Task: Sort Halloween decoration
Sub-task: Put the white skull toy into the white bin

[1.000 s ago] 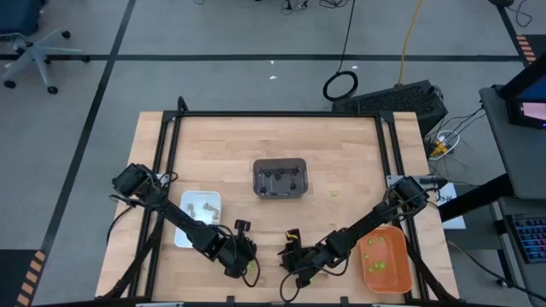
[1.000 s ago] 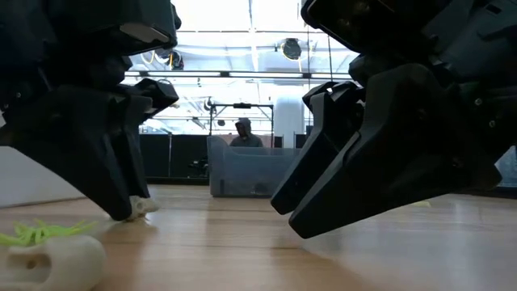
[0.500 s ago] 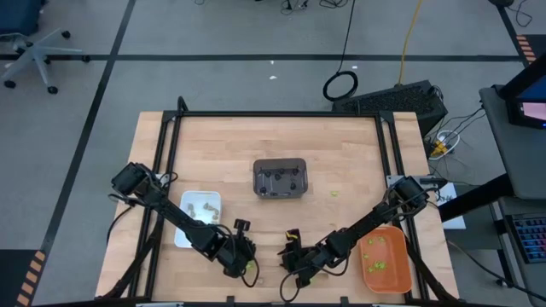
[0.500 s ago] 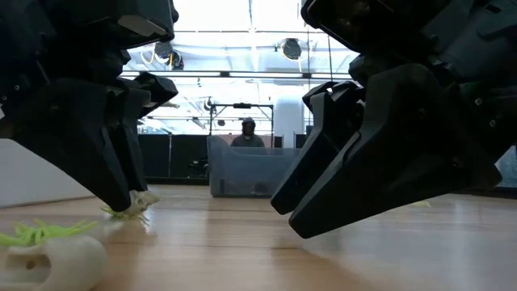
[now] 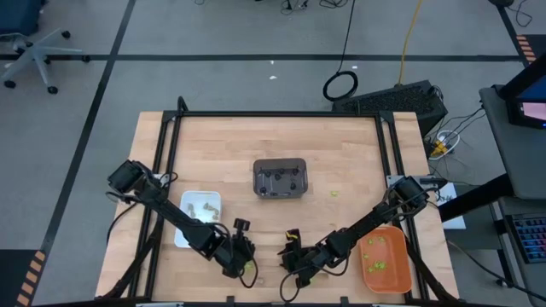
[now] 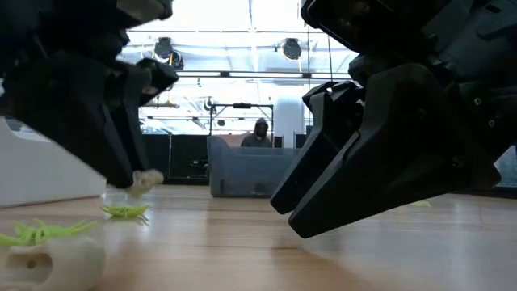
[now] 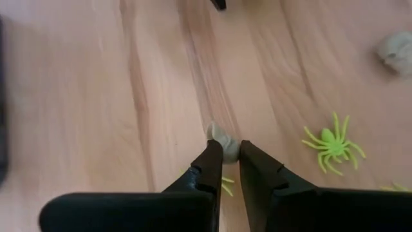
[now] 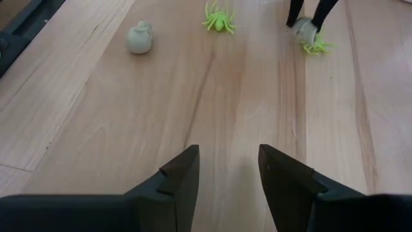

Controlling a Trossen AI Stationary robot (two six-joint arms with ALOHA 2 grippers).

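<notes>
My left gripper (image 7: pixel 230 149) is shut on a pale tan trinket (image 7: pixel 222 137), held a little above the wood near the table's near edge (image 5: pixel 247 269). A lime-green spider (image 6: pixel 125 212) lies on the table just below it. Another green spider (image 7: pixel 331 143) and a pale tan skull-like trinket (image 8: pixel 138 37) lie close by on the wood. My right gripper (image 8: pixel 228 174) stands open just right of the left one (image 5: pixel 290 258), slanting down above bare wood with nothing between its fingers. My left gripper pinches the tan trinket (image 7: pixel 225 144) between its two fingertips, most of the piece showing beyond them. The fingers slant down from above. The trinket (image 6: pixel 147 181) hangs clear of the table, above the green spider.
A white tray (image 5: pixel 183 234) with tan pieces sits at the near left. A dark grey tray (image 5: pixel 280 164) holds dark pieces at the table's middle. An orange tray (image 5: pixel 394 271) with green pieces is at the near right. One green piece (image 5: pixel 334 193) lies right of the grey tray.
My left gripper has risen a little, still shut, and has lifted the tan trinket clear of the table. The green spider that lay under it has stayed on the wood and now shows in full in the low view.
</notes>
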